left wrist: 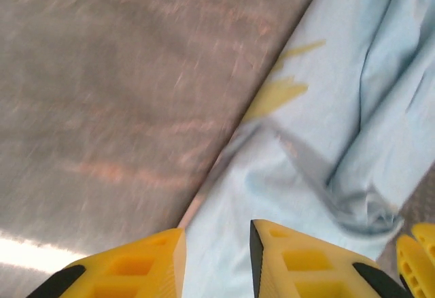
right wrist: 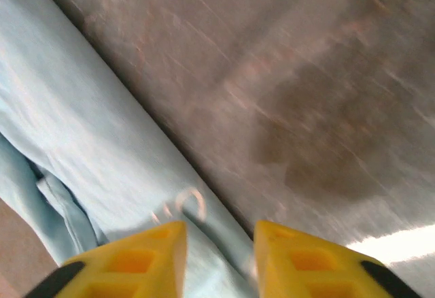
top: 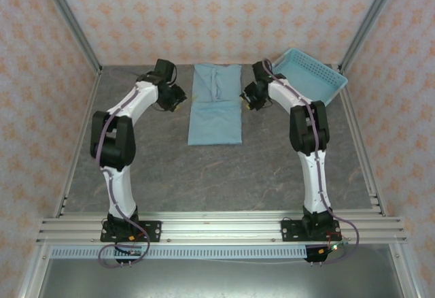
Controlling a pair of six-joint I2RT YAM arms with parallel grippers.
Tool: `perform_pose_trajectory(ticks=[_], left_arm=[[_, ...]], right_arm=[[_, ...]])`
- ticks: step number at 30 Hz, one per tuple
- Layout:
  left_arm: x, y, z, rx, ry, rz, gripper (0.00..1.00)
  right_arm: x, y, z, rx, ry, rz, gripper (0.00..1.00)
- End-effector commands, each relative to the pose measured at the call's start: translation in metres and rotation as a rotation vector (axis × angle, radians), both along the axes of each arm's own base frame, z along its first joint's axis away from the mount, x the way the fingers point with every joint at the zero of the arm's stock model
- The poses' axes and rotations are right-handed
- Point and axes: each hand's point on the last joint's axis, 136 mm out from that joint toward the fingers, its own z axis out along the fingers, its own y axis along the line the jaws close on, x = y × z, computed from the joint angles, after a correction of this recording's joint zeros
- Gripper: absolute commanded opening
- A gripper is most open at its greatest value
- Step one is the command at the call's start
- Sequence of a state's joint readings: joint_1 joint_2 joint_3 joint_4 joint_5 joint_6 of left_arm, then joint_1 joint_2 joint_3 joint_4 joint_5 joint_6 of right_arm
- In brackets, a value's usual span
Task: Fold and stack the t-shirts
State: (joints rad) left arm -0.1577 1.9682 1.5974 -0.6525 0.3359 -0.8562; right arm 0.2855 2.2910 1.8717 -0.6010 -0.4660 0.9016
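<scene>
The light blue t-shirt [top: 216, 111], folded into a long strip, lies flat at the upper middle of the table [top: 204, 169], the left fingers [top: 180, 102] at its left edge and the right fingers [top: 246, 98] at its right edge, both pairs parted, gripping nothing.

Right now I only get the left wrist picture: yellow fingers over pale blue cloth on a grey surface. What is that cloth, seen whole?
Observer: From above it is one light blue t-shirt, folded into a long narrow strip, flat on the table between the two arms.
Operator: Where is the other arm's claw?
Observer: The right gripper sits at the strip's right edge, opposite the left gripper.
Operator: Anything else on the table?
Observer: A light blue lattice basket at the far right corner, behind the right arm.
</scene>
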Motion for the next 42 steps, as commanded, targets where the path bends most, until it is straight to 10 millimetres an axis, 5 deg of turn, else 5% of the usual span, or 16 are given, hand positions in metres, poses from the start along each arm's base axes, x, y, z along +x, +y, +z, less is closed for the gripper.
perform_pose_trajectory(ticks=[1,6,13,23,29,37,42], left_arm=[[-0.045,-0.014,-0.017,-0.056,0.067,-0.003,0.37],[-0.091,-0.036,-0.042,-0.164,0.129,0.030,0.47],[-0.108,-0.048,-0.071,-0.193,0.211,0.046,0.49],[-0.098,-0.061,-0.087,-0.177,0.229,0.027,0.34],[-0.088,-0.068,-0.079,-0.181,0.201,0.015,0.24],[-0.077,-0.067,-0.066,-0.167,0.155,0.008,0.01],[-0.069,-0.067,-0.036,-0.158,0.101,-0.019,0.00]], right_arm=[[-0.034,0.002,0.042,-0.011,-0.060,0.033,0.40],[-0.097,0.021,0.035,0.037,-0.036,0.089,0.53],[-0.150,0.029,0.008,0.046,0.030,0.116,0.57],[-0.165,0.030,-0.016,0.029,0.088,0.115,0.55],[-0.163,0.038,-0.023,0.044,0.111,0.099,0.48],[-0.158,0.033,-0.023,0.003,0.128,0.068,0.14],[-0.150,0.023,-0.003,-0.063,0.078,0.072,0.00]])
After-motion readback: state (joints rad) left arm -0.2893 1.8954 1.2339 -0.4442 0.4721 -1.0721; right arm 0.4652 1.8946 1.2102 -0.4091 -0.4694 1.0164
